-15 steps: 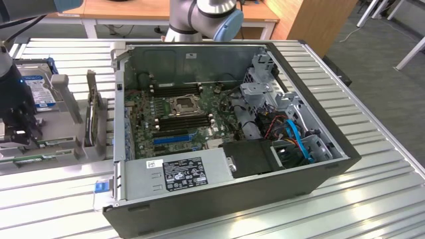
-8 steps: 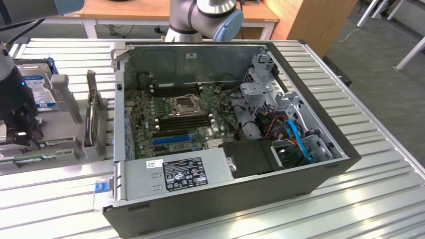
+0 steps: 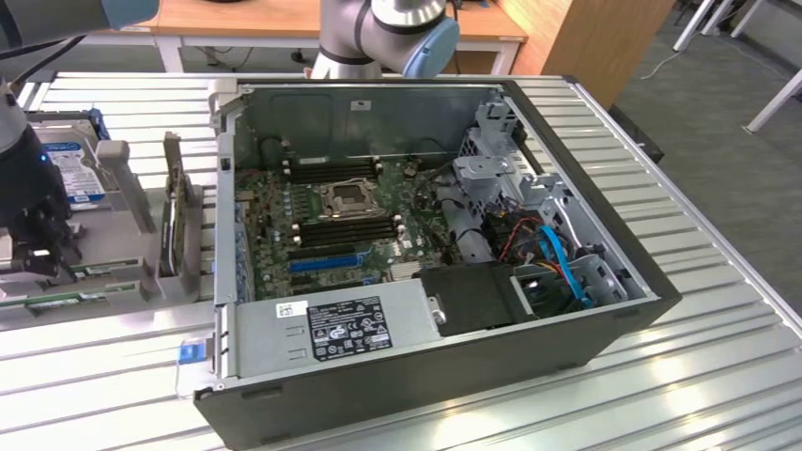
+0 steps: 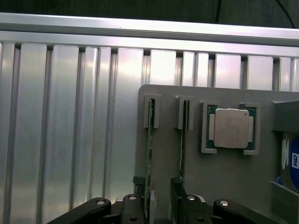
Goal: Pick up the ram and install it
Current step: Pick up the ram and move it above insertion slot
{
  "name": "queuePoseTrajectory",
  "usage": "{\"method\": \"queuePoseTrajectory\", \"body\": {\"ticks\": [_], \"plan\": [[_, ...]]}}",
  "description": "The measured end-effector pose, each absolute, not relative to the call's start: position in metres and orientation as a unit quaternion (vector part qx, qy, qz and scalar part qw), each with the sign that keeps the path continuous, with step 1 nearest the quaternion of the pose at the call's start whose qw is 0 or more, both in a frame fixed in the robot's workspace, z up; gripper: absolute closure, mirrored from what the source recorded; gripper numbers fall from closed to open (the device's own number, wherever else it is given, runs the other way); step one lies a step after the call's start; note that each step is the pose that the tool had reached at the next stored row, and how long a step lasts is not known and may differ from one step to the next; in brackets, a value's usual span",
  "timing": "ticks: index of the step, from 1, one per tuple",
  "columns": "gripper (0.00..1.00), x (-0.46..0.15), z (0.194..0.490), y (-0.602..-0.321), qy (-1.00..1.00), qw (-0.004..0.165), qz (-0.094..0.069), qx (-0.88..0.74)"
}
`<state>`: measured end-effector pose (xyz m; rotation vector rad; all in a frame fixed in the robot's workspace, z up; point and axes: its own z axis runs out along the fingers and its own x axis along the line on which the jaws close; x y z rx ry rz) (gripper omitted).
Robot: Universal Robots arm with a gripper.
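Two rams stand on edge in slots of a grey holder [image 4: 224, 182]. The ram [image 4: 150, 154] nearer the holder's edge is a thin green board, and it runs down between my fingers. My gripper [image 4: 156, 198] is open, one black finger [image 4: 134, 205] on each side of that stick, and no contact shows. The second ram [image 4: 182, 144] stands parallel, just outside the other finger. In the exterior view my gripper [image 3: 44, 254] hangs low over the holder, at that view's left, beside the open computer case [image 3: 439, 376].
A processor chip [image 4: 231, 128] and a hard drive [image 4: 292, 161] also sit in the holder. Inside the case lies the green motherboard [image 3: 332, 216] with black memory slots [image 3: 338, 230], a blue slot, cables and a drive cage. All of it rests on a ribbed aluminium table [image 3: 701, 376].
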<state>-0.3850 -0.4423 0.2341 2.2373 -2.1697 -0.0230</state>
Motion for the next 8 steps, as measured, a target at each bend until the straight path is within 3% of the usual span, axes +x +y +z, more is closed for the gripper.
{"method": "queuePoseTrajectory", "body": {"ticks": [8], "plan": [[0.65,-0.385,0.2342,-0.4463,-0.696,0.013,-0.007,0.718]]}}
